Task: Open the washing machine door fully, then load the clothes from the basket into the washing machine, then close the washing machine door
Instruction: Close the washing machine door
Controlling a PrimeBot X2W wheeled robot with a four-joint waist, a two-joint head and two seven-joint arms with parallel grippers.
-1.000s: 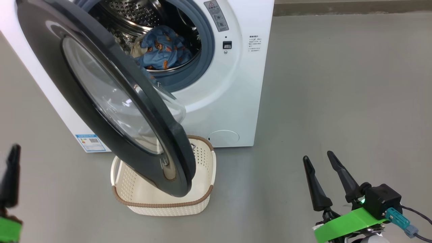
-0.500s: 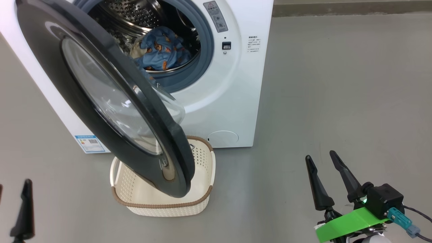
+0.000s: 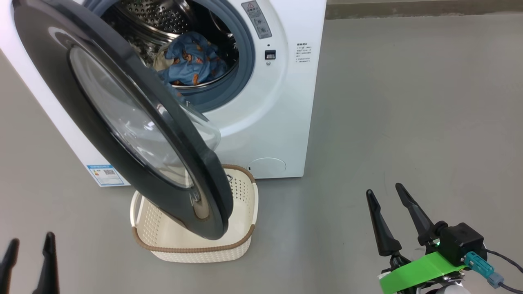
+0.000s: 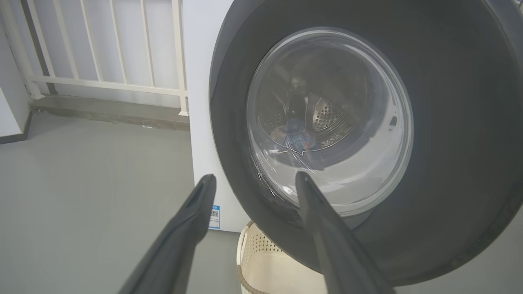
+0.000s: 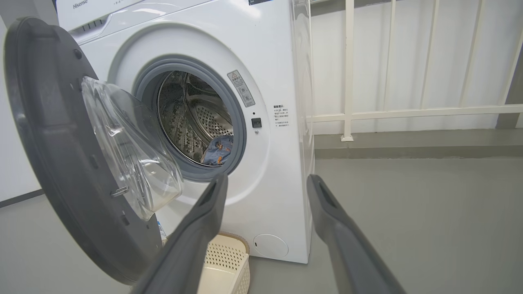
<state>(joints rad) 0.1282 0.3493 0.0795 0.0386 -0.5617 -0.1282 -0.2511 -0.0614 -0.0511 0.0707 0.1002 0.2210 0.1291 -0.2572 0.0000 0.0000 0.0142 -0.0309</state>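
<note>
Hovering above the smooth grey floor [image 3: 408, 102], my left claw [image 3: 31, 245] and my right claw [image 3: 384, 192] both had their long dark tapered fingers [image 3: 414, 214] spread apart, gripping nothing. Ahead stood the big white front-loading washing machine [image 3: 282, 102], its glossy panel curving into a grey rubber gasket [image 3: 247, 49] around a perforated steel drum [image 3: 159, 14]. Inside the drum lay the light blue clothes [image 3: 188, 59] printed with brown-orange bears, crumpled in soft folds with a bit of cream cloth beside them. The large round door [image 3: 53, 77], a wide glossy black rim around a bulging clear glass bowl, stood swung out on my left side, leaving the mouth uncovered. Its lower edge hung over the small cream-white perforated plastic basket [image 3: 192, 249] with the brown woven-look rim, which sat on the floor just before the machine; whether they touched I could not tell. To the right of machine and basket the floor lay broad and open around my right claw.
</note>
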